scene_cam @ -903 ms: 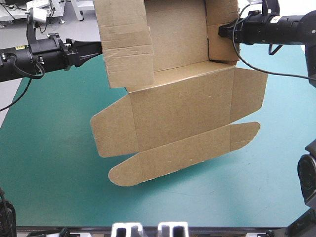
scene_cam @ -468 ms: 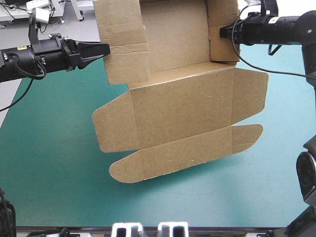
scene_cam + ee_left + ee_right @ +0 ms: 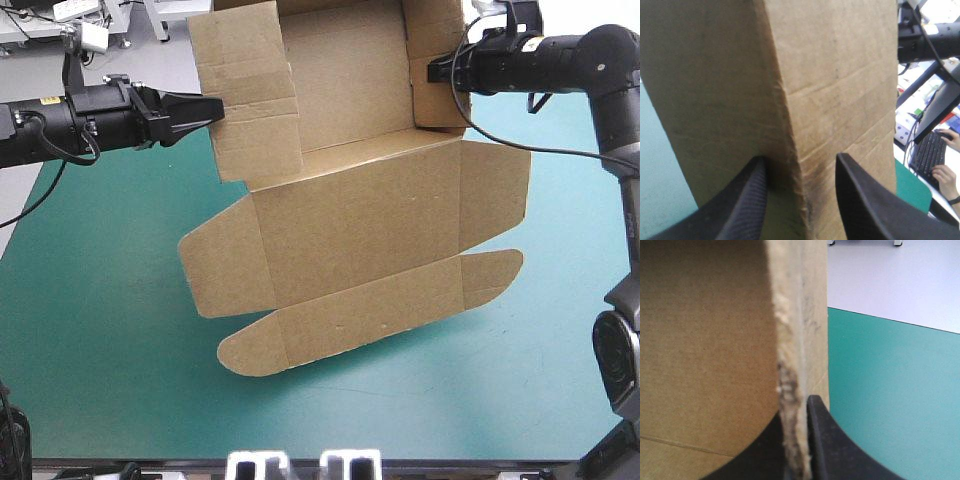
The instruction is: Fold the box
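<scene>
Over on the left, the left gripper (image 3: pixel 212 106) reaches in level from the side, right up against the box's left wall (image 3: pixel 250 100). In its wrist view the black fingers (image 3: pixel 752 200) are spread, one on each side of the creased board, straddling it and not clamping down. That looks like a set-up to take hold of this wall or steady it, not a hold that carries any weight. Moving across, the brown box (image 3: pixel 345 130) is up in the air above the teal-green counter (image 3: pixel 110 330), with its tray part high toward the far edge and both side walls raised. The wide lid panel (image 3: pixel 355 235) and the rounded front flap (image 3: pixel 370 320) hang down toward the near side. Whether that lowest flap touches the counter, I cannot tell. Holding it aloft makes sense, since the loose panels drop clear of the tray and the walls are open to work on. On to the right wall (image 3: pixel 435 50), and here is the real grip: the right gripper (image 3: pixel 440 72) has its fingers (image 3: pixel 825 440) pressed almost together, pinching the raw edge of the board between them. By my read, the right arm is doing the carrying for now while the left lines up its share.
</scene>
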Action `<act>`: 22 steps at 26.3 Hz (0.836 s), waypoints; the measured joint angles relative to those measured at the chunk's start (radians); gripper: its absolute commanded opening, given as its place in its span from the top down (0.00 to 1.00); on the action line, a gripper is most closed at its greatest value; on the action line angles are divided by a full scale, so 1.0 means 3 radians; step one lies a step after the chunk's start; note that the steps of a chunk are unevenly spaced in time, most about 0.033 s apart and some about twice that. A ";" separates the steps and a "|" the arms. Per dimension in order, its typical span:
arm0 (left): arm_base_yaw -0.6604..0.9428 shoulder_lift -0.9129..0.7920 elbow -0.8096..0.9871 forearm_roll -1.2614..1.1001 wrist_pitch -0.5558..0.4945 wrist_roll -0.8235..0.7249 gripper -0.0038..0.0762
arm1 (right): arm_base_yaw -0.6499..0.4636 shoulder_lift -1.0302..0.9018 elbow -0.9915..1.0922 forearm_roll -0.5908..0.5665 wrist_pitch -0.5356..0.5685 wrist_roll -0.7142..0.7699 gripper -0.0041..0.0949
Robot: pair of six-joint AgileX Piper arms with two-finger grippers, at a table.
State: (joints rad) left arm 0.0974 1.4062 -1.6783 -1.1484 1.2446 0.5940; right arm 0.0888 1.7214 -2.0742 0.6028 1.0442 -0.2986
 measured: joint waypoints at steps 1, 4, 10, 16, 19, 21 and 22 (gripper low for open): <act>-0.0026 0.0000 0.0000 0.0099 -0.0016 -0.0038 0.55 | 0.0056 0.0000 0.0000 -0.0051 -0.0015 0.0032 0.97; -0.0140 0.0000 0.0000 0.0380 -0.0131 -0.0163 0.55 | 0.0181 0.0000 0.0000 -0.0143 -0.0031 0.0099 0.97; -0.0406 0.0000 0.0000 0.1036 -0.0491 -0.0538 0.56 | 0.0279 0.0000 0.0005 -0.0249 -0.0064 0.0222 0.97; -0.0526 0.0007 0.0000 0.1673 -0.0751 -0.0999 0.82 | 0.0445 0.0000 0.0011 -0.0357 -0.0104 0.0309 0.96; -0.0529 0.0063 0.0000 0.1858 -0.0798 -0.1097 0.97 | 0.0592 0.0000 0.0011 -0.0602 -0.0121 0.0459 0.96; -0.0529 0.0131 0.0000 0.1936 -0.0794 -0.1125 0.97 | 0.0686 0.0000 0.0011 -0.0805 -0.0071 0.0619 0.96; -0.0529 0.0144 0.0004 0.1955 -0.0766 -0.1153 0.97 | 0.0735 0.0000 0.0011 -0.0930 -0.0009 0.0726 0.96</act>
State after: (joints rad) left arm -0.0613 1.4495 -1.6772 -0.5619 1.0149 0.2480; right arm 0.3093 1.7214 -2.0709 0.3238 1.0414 -0.0810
